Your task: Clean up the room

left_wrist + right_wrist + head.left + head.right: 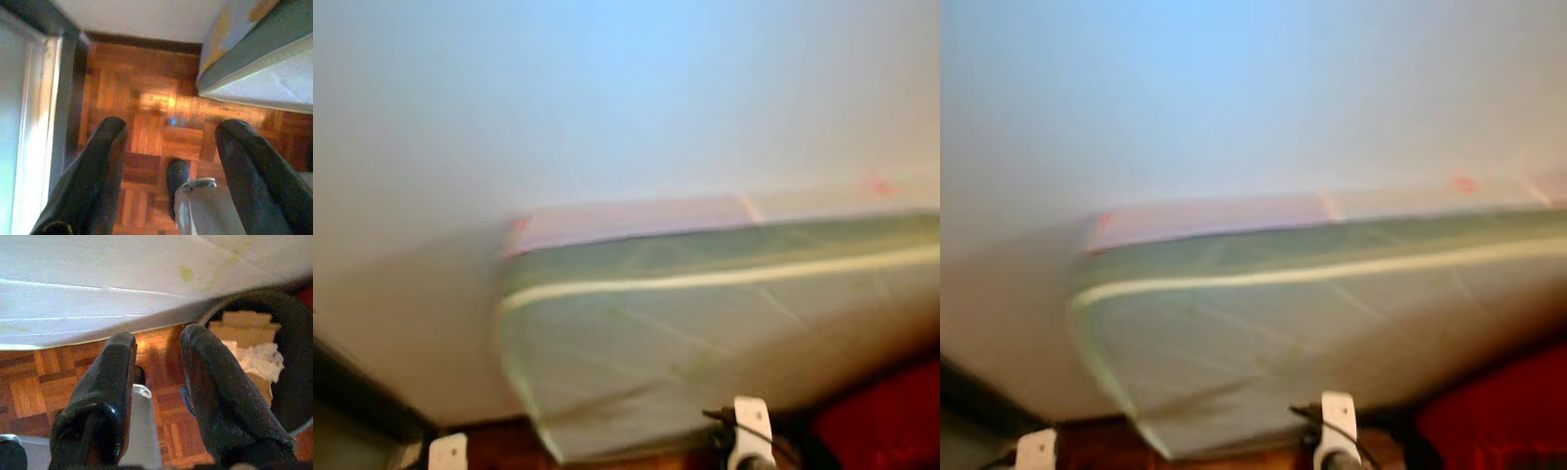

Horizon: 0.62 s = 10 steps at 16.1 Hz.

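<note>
A mattress (705,323) with a pale green side and a cream piping line lies against a white wall (607,88); the head views are blurred. My left gripper (173,128) hangs open over parquet floor (146,98) beside the mattress corner (254,63), with nothing between its fingers. My right gripper (159,338) is also open and holds nothing, just below the mattress edge (98,303). Beside it stands a dark round bin (293,328) holding cardboard pieces and crumpled white paper (259,357).
A pale door or window frame (29,122) and a dark baseboard (142,41) bound the floor near the left arm. My own foot (177,176) stands on the parquet. Something red (881,421) sits low at the right by the bed.
</note>
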Available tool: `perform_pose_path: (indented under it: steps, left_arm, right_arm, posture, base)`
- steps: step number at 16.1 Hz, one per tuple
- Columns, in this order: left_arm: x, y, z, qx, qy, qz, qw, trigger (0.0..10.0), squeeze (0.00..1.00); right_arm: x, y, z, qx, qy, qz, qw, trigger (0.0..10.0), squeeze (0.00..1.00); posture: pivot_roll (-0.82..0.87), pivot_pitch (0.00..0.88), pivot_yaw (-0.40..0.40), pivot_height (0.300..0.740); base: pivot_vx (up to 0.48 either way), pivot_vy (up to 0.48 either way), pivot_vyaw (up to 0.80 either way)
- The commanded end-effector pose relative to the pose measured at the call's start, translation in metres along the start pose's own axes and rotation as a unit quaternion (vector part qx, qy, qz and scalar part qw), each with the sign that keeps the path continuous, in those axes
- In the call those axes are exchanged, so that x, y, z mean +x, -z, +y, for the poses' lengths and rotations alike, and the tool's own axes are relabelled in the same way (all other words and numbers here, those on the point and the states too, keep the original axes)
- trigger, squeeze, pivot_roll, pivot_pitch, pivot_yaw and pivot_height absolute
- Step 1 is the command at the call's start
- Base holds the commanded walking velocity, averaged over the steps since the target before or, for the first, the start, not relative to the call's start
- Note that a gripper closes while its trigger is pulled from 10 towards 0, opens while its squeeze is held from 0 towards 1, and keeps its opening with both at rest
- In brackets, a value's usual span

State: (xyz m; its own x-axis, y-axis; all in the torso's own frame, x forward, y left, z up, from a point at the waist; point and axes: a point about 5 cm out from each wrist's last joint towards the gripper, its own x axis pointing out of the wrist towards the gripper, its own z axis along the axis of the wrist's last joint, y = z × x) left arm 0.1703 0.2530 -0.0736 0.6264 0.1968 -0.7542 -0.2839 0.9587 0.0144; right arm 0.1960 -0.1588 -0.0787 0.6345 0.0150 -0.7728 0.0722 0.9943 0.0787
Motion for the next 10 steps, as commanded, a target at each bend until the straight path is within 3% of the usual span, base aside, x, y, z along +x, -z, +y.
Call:
perform_pose_path:
  steps: [1, 7, 10]
  left_arm:
    - [-0.0046, 0.0236, 0.0013, 0.055, -0.013, 0.065, 0.996, 10.0, 0.00]
    - [-0.0040, 0.0234, -0.0021, 0.052, -0.010, 0.065, 0.997, 10.0, 0.00]
    - [-0.0038, 0.0224, -0.0020, 0.044, -0.012, 0.061, 0.997, 10.0, 0.00]
  right_arm:
    - [-0.0068, 0.0225, 0.0065, 0.017, -0.061, 0.003, 0.998, 10.0, 0.00]
    - [-0.0068, 0.0225, 0.0056, 0.011, -0.066, 0.006, 0.998, 10.0, 0.00]
    - [-0.0072, 0.0229, 0.0040, 0.008, -0.066, 0.005, 0.998, 10.0, 0.00]
  posture:
    - [0.01, 0.046, -0.003, 0.740]
    - [0.02, 0.051, -0.008, 0.740]
    - [0.02, 0.052, -0.009, 0.740]
  base:
    - [0.000, 0.000, -0.75]
    - [0.000, 0.000, -0.75]
    - [0.000, 0.000, 0.00]
